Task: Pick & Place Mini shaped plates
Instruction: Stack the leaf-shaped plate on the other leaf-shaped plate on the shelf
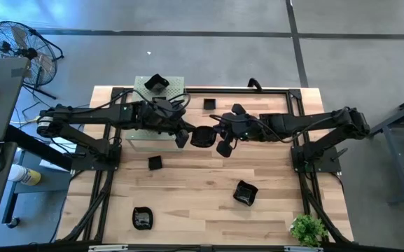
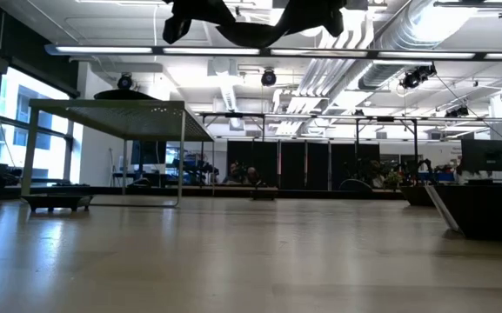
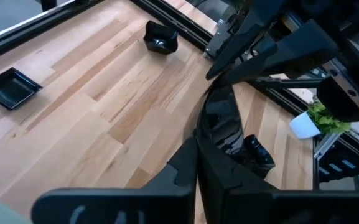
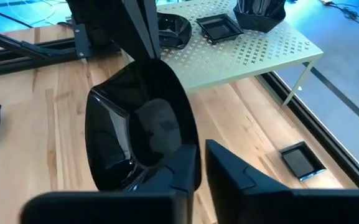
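A larger glossy black mini plate (image 1: 202, 136) hangs high over the table's middle, held between both grippers. My left gripper (image 1: 185, 134) is shut on its left side and my right gripper (image 1: 219, 137) on its right side. The low view shows the plate (image 2: 251, 33) far above the tabletop. Other mini plates lie on the wood: small squares (image 1: 209, 103) (image 1: 155, 162) and larger ones (image 1: 245, 192) (image 1: 142, 218). More plates (image 4: 219, 26) rest on the pale green perforated board (image 1: 161, 91). My left gripper pinches the plate's rim (image 3: 208, 142) between its two fingers, coming from the table's left and slanting down. The plate stands on edge, clear of the table. My right gripper has the plate's opposite rim (image 4: 178, 163) between its fingers, coming from the table's right and slanting down. The plate's hollow face (image 4: 143, 118) is turned toward its wrist camera. The plate hangs clear of the table.
The board (image 4: 254, 50) stands on thin legs at the far left, close behind the held plate. A small green plant (image 1: 308, 229) sits at the near right corner. Black frame rails (image 1: 307, 175) run along the table's sides. Bare wood lies under the grippers.
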